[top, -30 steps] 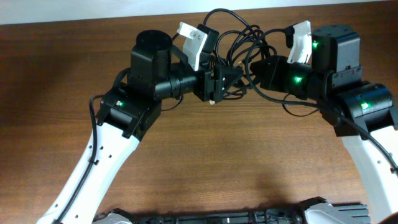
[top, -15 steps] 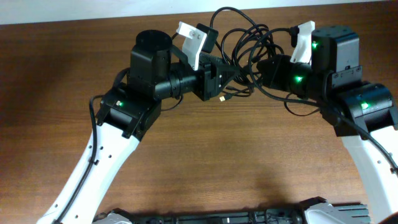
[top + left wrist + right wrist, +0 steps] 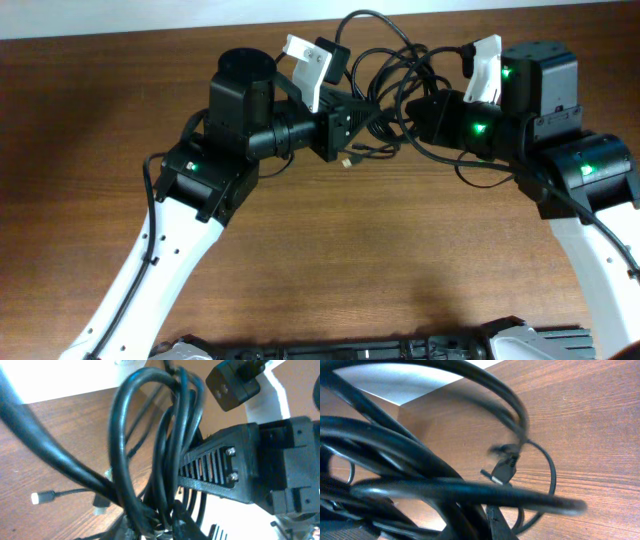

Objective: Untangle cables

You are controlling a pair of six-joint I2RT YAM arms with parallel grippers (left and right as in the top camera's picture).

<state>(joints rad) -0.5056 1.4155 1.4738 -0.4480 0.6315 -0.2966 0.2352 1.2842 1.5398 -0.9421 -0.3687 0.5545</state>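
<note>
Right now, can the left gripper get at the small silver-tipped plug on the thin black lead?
Probably not: the silver-tipped plug sits clear beside the left gripper, but black cables seem to fill its jaws.

Both jaws' closure unclear amid tangled cables [image 3: 390,75].

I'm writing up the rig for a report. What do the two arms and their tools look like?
The left arm and right arm match: white lower links, black blocky joint housings, green status lights. A white bracket sits by each wrist. The left tool has a black ribbed finger with two silver screws.
</note>
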